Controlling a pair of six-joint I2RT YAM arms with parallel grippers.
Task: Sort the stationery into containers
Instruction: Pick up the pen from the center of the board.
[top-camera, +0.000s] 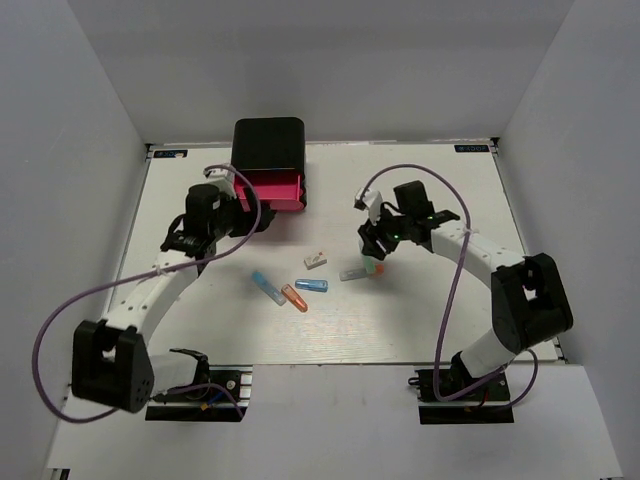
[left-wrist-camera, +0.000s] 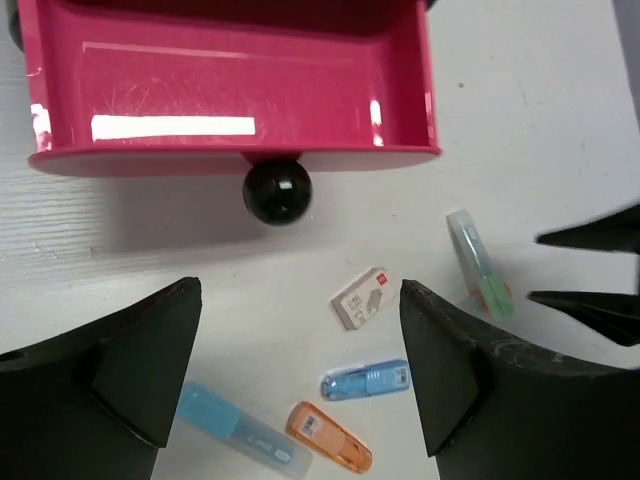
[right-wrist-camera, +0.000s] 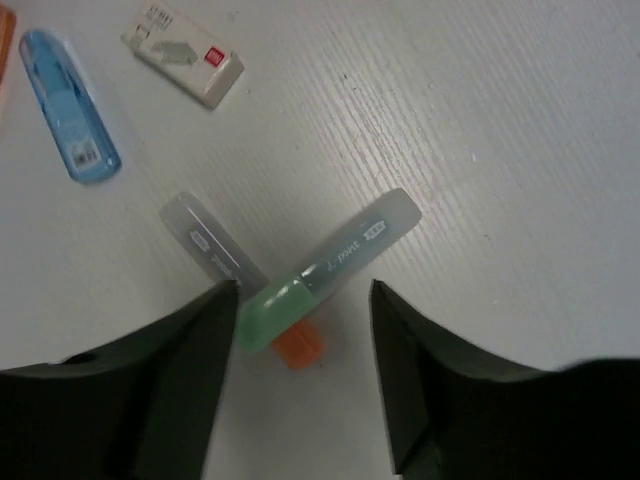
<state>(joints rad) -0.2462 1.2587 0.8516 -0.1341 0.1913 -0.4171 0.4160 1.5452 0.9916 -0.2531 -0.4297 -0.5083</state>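
The black cabinet (top-camera: 268, 143) stands at the back with a pink drawer (top-camera: 272, 188) pulled open; its inside (left-wrist-camera: 230, 90) holds nothing and its black knob (left-wrist-camera: 277, 192) faces me. My left gripper (top-camera: 248, 222) (left-wrist-camera: 300, 300) is open and empty, just in front of the drawer. On the table lie a white eraser (left-wrist-camera: 362, 297), a blue piece (left-wrist-camera: 367, 381), an orange piece (left-wrist-camera: 330, 437) and a light blue piece (left-wrist-camera: 243, 430). My right gripper (top-camera: 374, 255) (right-wrist-camera: 303, 292) is open, low over a green piece (right-wrist-camera: 330, 268) that lies across a grey piece (right-wrist-camera: 212, 250) and an orange bit (right-wrist-camera: 297, 347).
The white table (top-camera: 420, 310) is closed in by grey walls on three sides. The loose pieces lie in a row mid-table (top-camera: 312, 286). Purple cables (top-camera: 450, 290) loop from both arms. My right gripper's fingertips (left-wrist-camera: 590, 270) show at the right edge of the left wrist view.
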